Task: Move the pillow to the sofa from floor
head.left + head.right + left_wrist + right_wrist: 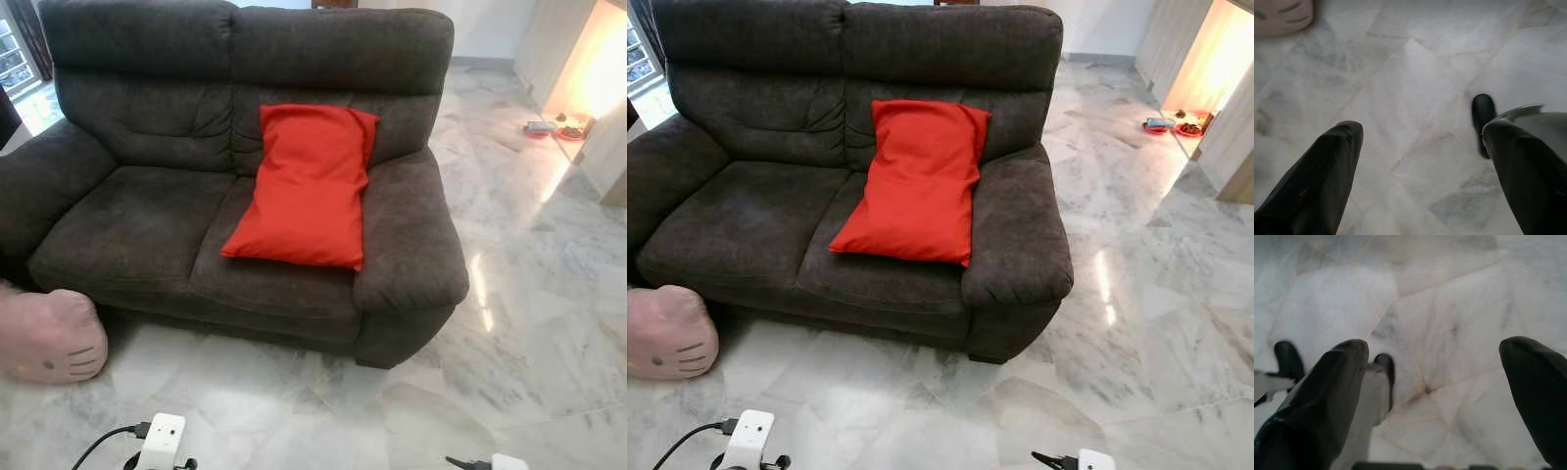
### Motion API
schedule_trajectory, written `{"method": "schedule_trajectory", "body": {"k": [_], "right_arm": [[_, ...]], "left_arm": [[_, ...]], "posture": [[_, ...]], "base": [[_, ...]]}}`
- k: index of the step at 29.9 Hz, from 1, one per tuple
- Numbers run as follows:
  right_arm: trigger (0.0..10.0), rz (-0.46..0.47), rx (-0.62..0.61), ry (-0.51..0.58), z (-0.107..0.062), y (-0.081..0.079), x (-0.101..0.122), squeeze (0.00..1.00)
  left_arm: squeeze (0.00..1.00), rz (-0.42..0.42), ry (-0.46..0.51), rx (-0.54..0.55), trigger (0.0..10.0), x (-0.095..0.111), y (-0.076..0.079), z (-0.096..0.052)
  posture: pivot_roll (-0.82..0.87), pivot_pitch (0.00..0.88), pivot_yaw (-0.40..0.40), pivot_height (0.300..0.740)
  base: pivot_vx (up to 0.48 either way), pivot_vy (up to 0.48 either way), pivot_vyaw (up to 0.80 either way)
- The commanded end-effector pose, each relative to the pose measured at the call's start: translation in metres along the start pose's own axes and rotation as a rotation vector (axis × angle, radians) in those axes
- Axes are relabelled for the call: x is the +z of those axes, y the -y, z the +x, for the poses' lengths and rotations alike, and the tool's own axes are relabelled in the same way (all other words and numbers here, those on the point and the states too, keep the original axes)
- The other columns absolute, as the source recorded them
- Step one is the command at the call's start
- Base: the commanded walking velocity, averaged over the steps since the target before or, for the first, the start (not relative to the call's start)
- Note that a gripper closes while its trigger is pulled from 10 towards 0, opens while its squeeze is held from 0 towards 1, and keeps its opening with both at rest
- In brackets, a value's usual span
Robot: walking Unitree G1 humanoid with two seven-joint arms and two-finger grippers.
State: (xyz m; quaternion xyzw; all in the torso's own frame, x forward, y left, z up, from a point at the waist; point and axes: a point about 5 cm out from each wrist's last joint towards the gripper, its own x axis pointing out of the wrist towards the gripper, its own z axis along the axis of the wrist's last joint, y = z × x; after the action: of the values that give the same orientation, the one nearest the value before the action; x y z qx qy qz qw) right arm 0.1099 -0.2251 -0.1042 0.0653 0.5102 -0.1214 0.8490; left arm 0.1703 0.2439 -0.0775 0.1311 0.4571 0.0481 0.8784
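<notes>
A red pillow [309, 186] leans upright on the right seat of the dark grey sofa [137, 225], its top against the backrest. Both arms hang low over the marble floor, well short of the sofa. In the left wrist view my left gripper [1422, 134] is open, with bare floor between its black fingers [1327, 166]. The right gripper [1437, 355] is open too and holds nothing, its fingers [1327, 391] pointing down at the floor.
A pink round cushion with a cat face [44, 336] lies on the floor by the sofa's left front corner. Marble floor [529, 294] stretches open to the right. Small red and grey items [554, 127] sit far right by a lit doorway.
</notes>
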Motion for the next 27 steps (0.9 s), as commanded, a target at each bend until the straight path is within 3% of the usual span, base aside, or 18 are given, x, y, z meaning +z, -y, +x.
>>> {"method": "schedule_trajectory", "body": {"k": [1, 7, 15, 21, 27], "right_arm": [[10.0, -0.043, 0.018, -0.022, 0.0, -0.006, -0.005, 0.0], [10.0, -0.063, 0.062, -0.01, 0.001, -0.022, -0.004, 0.0], [10.0, -0.066, 0.064, 0.014, 0.003, -0.023, 0.006, 0.0], [10.0, -0.048, 0.05, 0.028, 0.002, -0.019, 0.005, 0.0], [10.0, -0.006, -0.002, 0.051, 0.0, 0.0, 0.005, 0.0]], "left_arm": [[0.0, -0.001, -0.005, 0.034, 10.0, -0.005, -0.009, -0.001], [0.0, 0.003, 0.001, 0.06, 10.0, -0.005, -0.016, -0.002], [0.0, 0.001, 0.006, 0.062, 10.0, -0.005, -0.019, -0.002], [0.0, 0.021, 0.0, 0.032, 10.0, -0.01, -0.009, -0.003], [0.0, 0.089, -0.012, -0.05, 10.0, -0.017, 0.011, -0.005]], "posture": [[0.16, 0.04, -0.055, 0.74], [0.18, 0.034, -0.078, 0.74], [0.18, 0.031, -0.083, 0.74], [0.16, 0.03, -0.065, 0.74], [0.11, 0.036, -0.006, 0.74]], "base": [[0.0, 0.0, 0.0], [0.0, 0.0, 0.0], [0.0, 0.0, 0.0], [0.0, 0.0, 0.0], [0.0, 0.0, 0.0]]}}
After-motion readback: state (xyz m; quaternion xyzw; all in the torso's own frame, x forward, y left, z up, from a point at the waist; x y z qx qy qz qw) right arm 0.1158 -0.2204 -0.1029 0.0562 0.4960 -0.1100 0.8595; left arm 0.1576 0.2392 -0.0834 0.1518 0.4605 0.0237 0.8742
